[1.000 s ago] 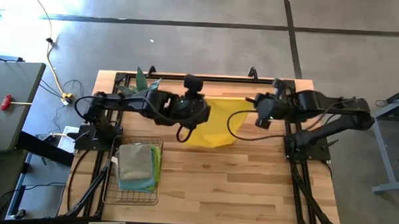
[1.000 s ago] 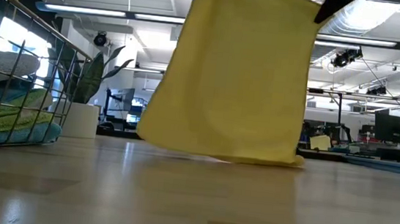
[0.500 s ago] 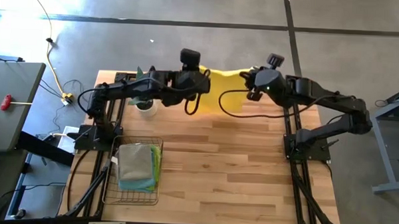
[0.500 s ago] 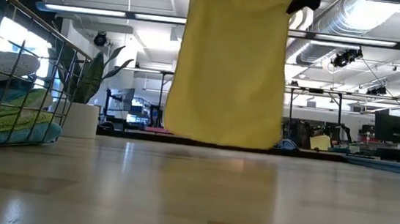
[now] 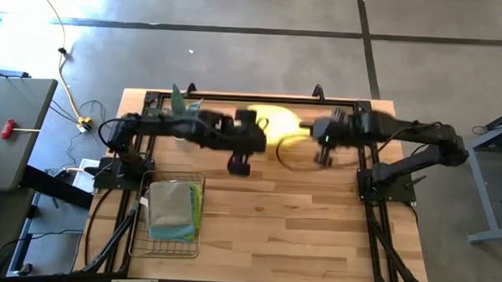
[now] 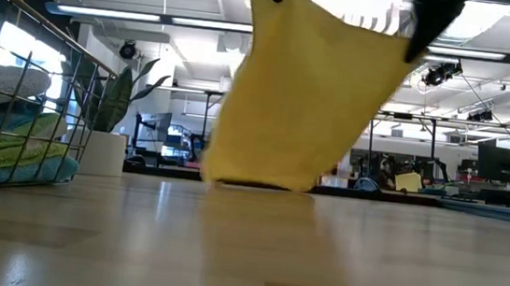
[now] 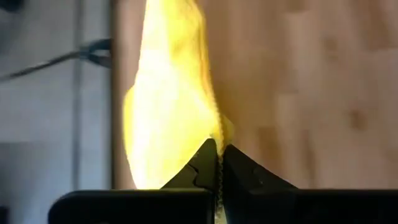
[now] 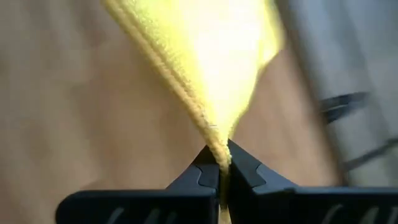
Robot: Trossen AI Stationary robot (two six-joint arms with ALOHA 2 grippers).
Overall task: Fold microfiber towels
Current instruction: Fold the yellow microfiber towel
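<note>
Yellow towel (image 6: 306, 101): one, hanging; two end effectors pinching; basket (image 5: 166, 218): one.

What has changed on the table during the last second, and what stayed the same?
Both arms swung the yellow towel toward the far edge of the table, then back toward the middle. It now hangs slanted, its lower edge near the table. The left end effector and the right end effector kept pinching its top corners. The basket of folded towels and the plant did not move.

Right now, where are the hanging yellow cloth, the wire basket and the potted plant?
bright yellow microfiber towel (image 6: 311, 101), low view, middle of the hanging cloth.
dark wire-mesh basket (image 6: 15, 101), low view, side wall.
small green potted plant (image 6: 104, 152), low view, white pot.
</note>
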